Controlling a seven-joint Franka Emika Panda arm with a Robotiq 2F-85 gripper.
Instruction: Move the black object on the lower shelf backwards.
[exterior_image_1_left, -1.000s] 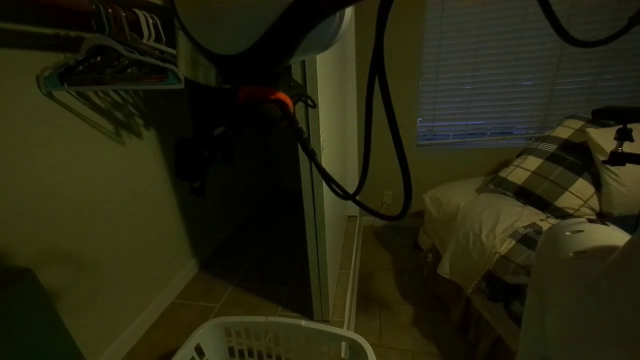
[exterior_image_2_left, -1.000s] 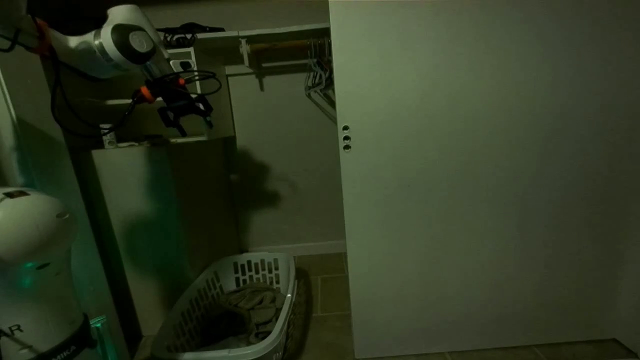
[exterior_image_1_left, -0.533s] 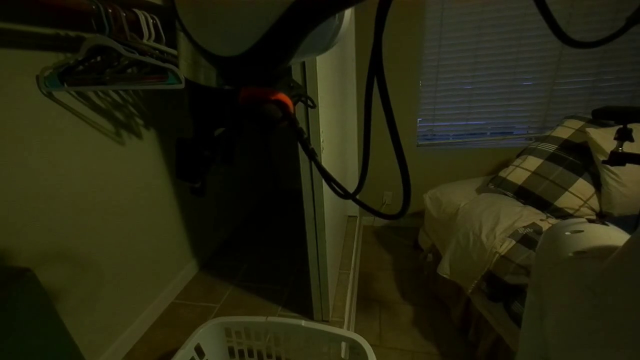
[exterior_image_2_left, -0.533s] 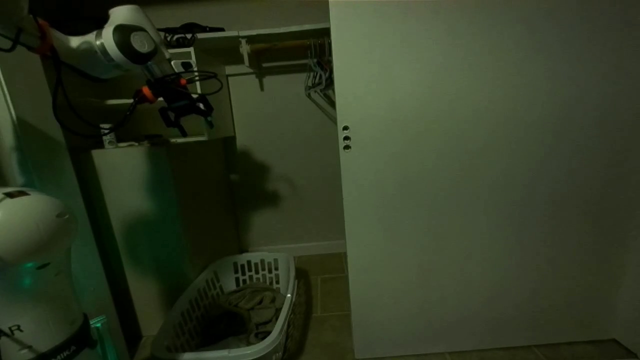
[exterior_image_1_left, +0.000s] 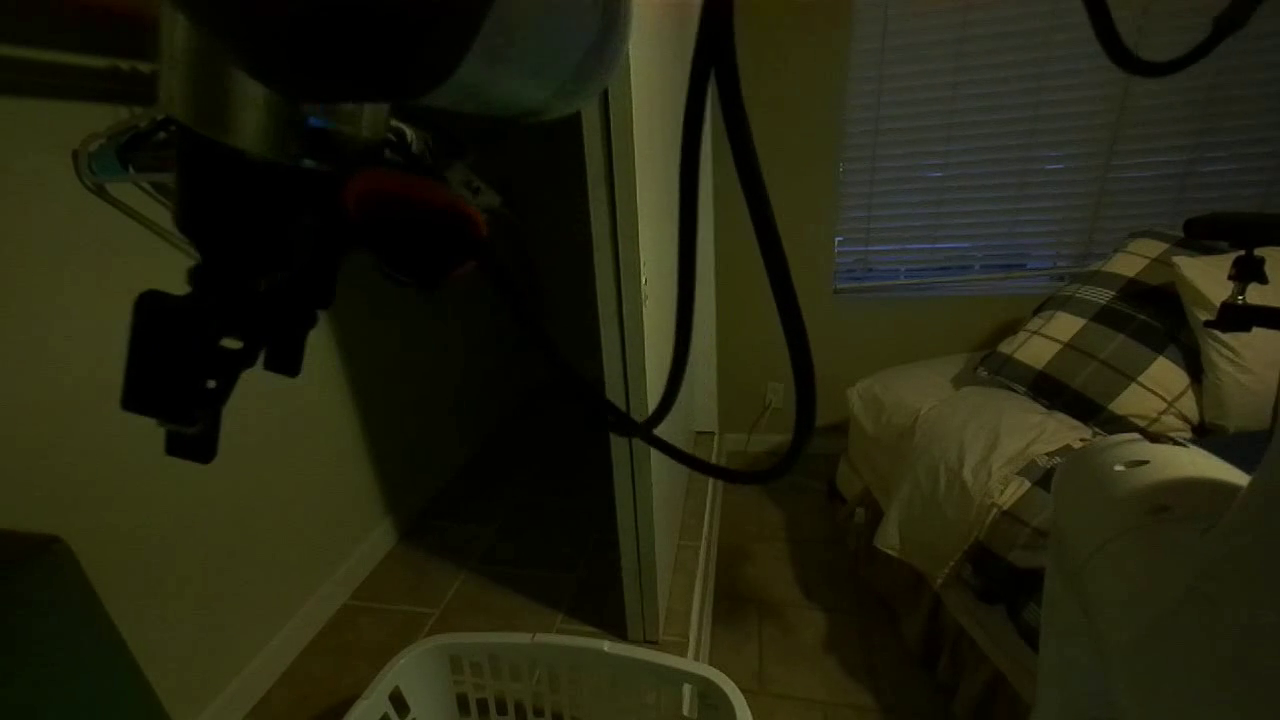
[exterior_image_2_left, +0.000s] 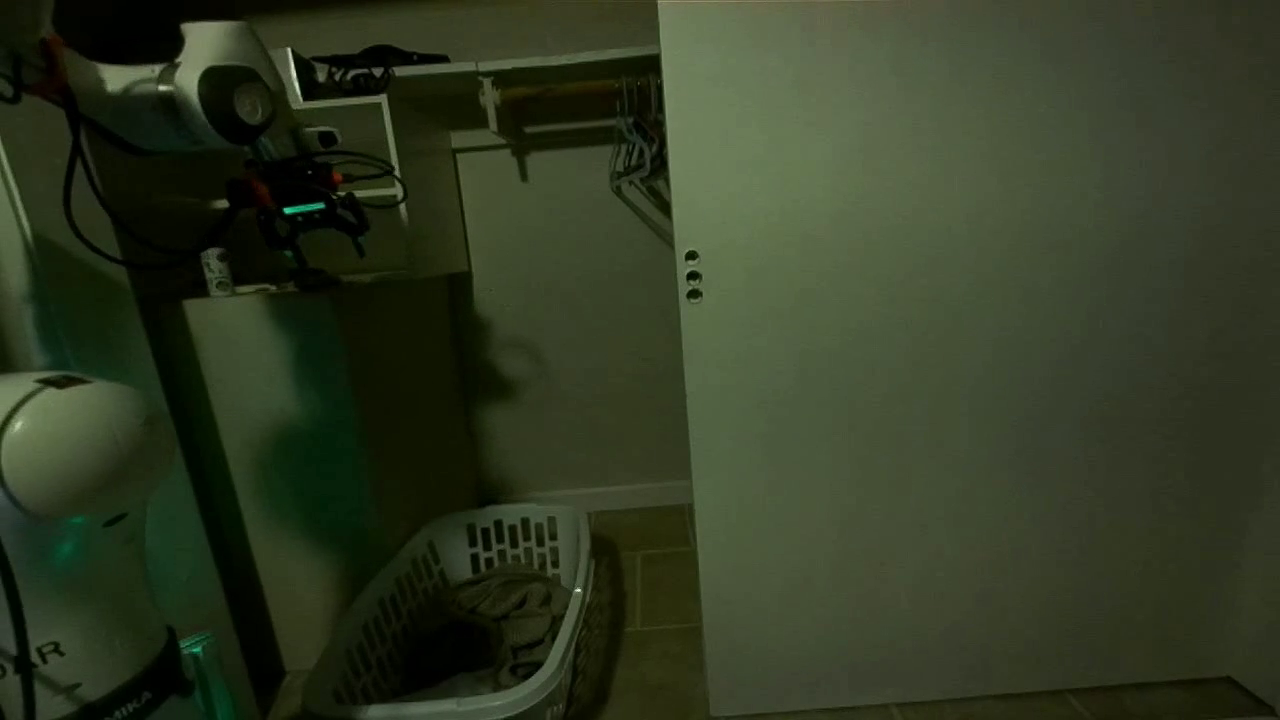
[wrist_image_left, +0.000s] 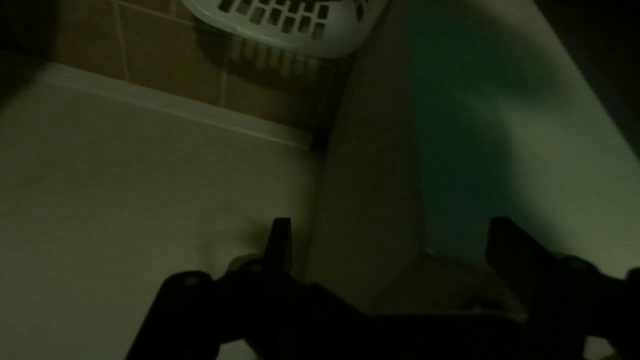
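Note:
A small dark object (exterior_image_2_left: 316, 278) lies on the lower shelf (exterior_image_2_left: 385, 277) of the closet unit in an exterior view. It is dim, and its outline partly merges with my gripper. A dark shape that may be this object (wrist_image_left: 482, 303) shows faintly at the bottom of the wrist view, partly hidden by the gripper. My gripper (exterior_image_2_left: 328, 254) is open, pointing down, just above or in front of the shelf near the object; contact cannot be told. Its two fingers stand wide apart with nothing between them in the wrist view (wrist_image_left: 391, 222). The gripper also shows in an exterior view (exterior_image_1_left: 238, 405), where the object is out of view.
A patterned white can (exterior_image_2_left: 216, 272) stands on the same shelf, left of the object. An upper shelf divider (exterior_image_2_left: 375, 190) is close behind the gripper. A laundry basket (exterior_image_2_left: 575, 620) stands on the floor. Hangers (exterior_image_2_left: 635, 160) and a sliding door (exterior_image_2_left: 960, 360) are to the right.
In the last half second the arm has swung the gripper left in both exterior views. It is lower and larger in one of them. It stays open. A green light now shows on it.

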